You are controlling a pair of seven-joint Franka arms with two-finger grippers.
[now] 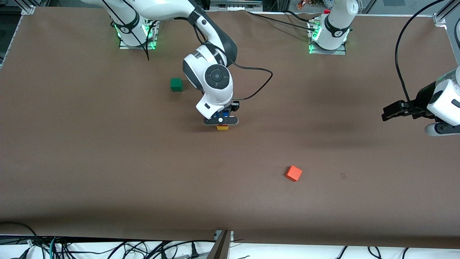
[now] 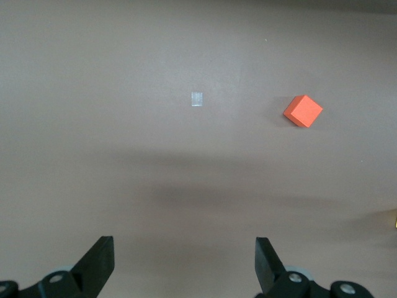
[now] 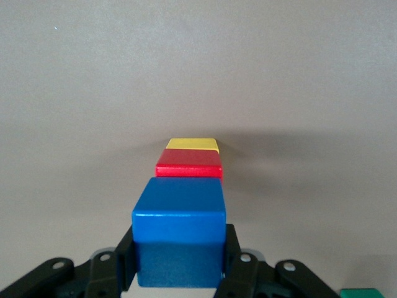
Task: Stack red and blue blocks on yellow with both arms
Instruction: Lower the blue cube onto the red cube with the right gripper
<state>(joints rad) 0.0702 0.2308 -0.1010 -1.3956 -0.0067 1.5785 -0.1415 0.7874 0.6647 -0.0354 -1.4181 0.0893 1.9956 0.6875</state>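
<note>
Over the middle of the table (image 1: pixel 107 162), the blue block (image 3: pixel 178 231) is held clamped in the right tool (image 3: pixel 180 251), directly on the red block (image 3: pixel 189 164) already resting on the yellow block (image 3: pixel 193 144); only a release appears to be needed. The left tool (image 2: pixel 184 264) is kept waiting, spread wide and empty, over the table's edge at the left arm's end, with the orange cube (image 2: pixel 303 111) well apart.

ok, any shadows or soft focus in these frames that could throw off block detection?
Front view: soft broad arm shadows on the table; the right gripper hides most of the stack, only the yellow cube edge shows. Right wrist view: the held blue block fills the foreground, slightly soft; the red block is sharp. Left wrist view: faint shadow bands, the orange cube crisp.
</note>
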